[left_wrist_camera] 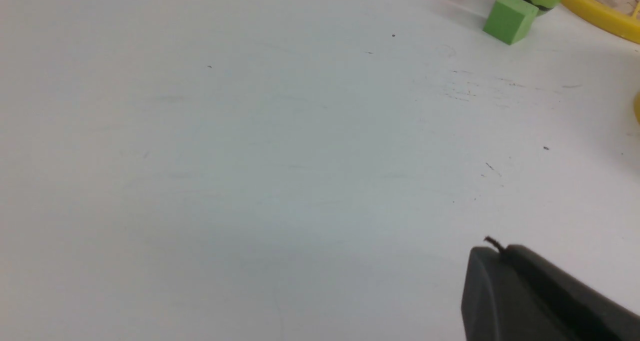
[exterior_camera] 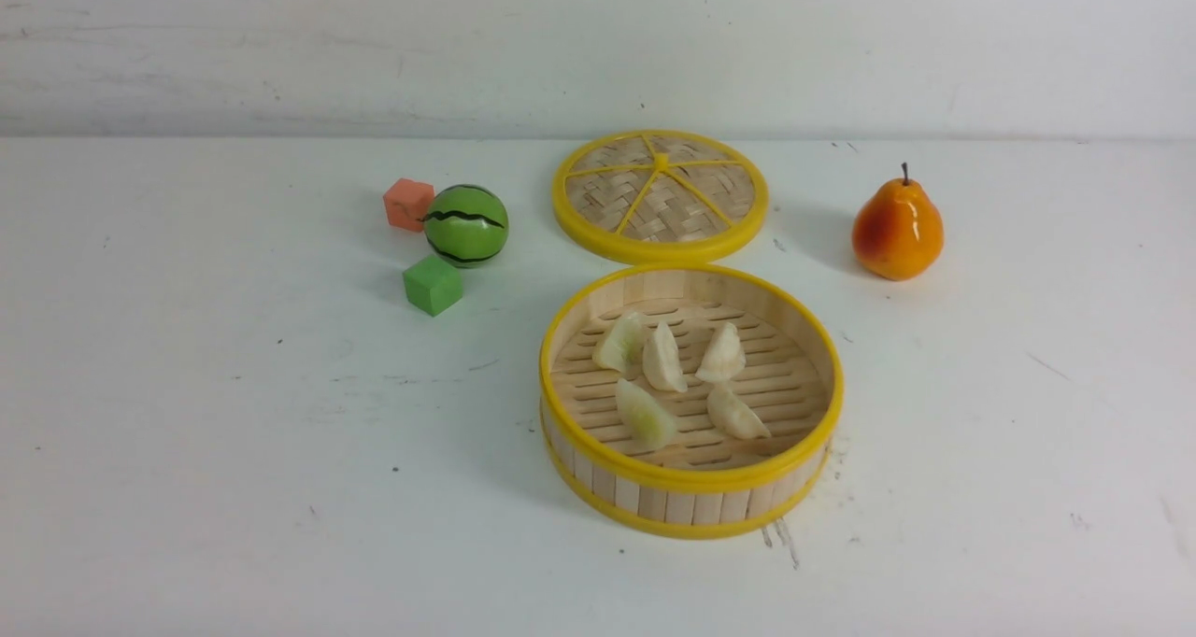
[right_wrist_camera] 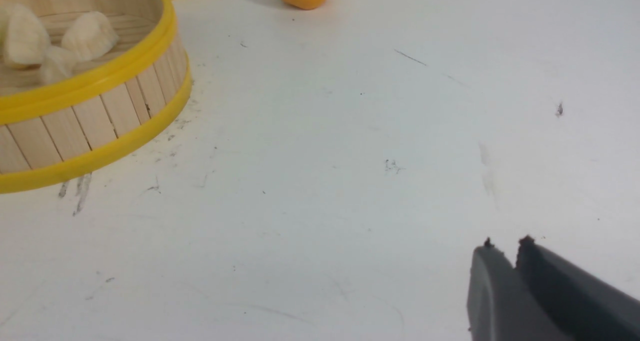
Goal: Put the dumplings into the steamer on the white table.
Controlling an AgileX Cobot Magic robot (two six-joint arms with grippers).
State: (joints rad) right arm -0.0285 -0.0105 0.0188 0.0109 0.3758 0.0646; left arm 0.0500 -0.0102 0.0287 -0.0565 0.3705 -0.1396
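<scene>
The steamer [exterior_camera: 691,483] stands on the white table [exterior_camera: 234,450] right of centre. Several dumplings lie on its slatted floor: two pale greenish ones [exterior_camera: 619,344] [exterior_camera: 647,416] and three cream-white ones [exterior_camera: 663,360] [exterior_camera: 722,355] [exterior_camera: 736,414]. In the right wrist view the steamer [right_wrist_camera: 100,116] shows with cream dumplings [right_wrist_camera: 90,35] inside. My left gripper [left_wrist_camera: 500,251] is shut and empty over bare table. My right gripper [right_wrist_camera: 505,246] is shut and empty, away from the steamer. Neither gripper shows in the front view.
The flat woven lid [exterior_camera: 660,195] lies behind the steamer. An orange pear [exterior_camera: 897,228] stands to the right. A green striped ball [exterior_camera: 465,225], an orange cube [exterior_camera: 408,204] and a green cube [exterior_camera: 433,285] sit at the left.
</scene>
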